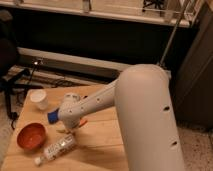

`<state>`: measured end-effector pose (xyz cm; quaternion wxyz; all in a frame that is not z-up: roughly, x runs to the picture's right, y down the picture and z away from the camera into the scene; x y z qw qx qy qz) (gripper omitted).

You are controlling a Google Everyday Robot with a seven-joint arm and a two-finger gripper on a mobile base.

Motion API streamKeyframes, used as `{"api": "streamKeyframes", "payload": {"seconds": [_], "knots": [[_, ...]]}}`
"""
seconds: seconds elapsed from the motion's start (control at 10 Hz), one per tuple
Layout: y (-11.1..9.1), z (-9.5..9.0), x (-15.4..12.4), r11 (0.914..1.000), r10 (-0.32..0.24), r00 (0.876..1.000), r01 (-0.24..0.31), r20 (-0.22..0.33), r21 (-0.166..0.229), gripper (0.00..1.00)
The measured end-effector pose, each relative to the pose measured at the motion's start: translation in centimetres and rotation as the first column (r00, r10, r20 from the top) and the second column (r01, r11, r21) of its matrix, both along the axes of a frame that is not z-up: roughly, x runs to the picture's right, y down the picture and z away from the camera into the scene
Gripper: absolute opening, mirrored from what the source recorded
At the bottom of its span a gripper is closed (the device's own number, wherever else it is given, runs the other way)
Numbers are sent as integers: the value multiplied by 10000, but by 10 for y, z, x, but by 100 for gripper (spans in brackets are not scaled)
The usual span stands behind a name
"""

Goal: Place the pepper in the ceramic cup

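Note:
The orange-red pepper [82, 122] lies on the wooden table [100, 145], with only its right end showing past my arm's wrist. The gripper [68, 128] is low over the table right at the pepper, mostly hidden behind the white wrist housing. The white ceramic cup [39, 99] stands upright at the table's back left, well to the left of the gripper. I cannot tell whether the pepper is being held.
A red-orange bowl [31, 136] sits at the front left. A clear plastic bottle [56, 149] lies on its side just below the gripper. A blue object [52, 117] is next to the wrist on its left. My large white arm [145, 120] covers the table's right side.

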<state>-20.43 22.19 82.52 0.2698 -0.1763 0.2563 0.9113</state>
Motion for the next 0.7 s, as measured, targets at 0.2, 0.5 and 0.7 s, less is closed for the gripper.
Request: {"api": "streamKeyframes", "payload": {"seconds": [0.2,0.5,0.7], "knots": [[4,4,-1,9999,-83,9999,81,-120,-145,22],[-7,-5,-13,10000,6,10000,-6,40,27,10],[-42,-43,-33,9968,433,9972,-472,603,652,0]]}}
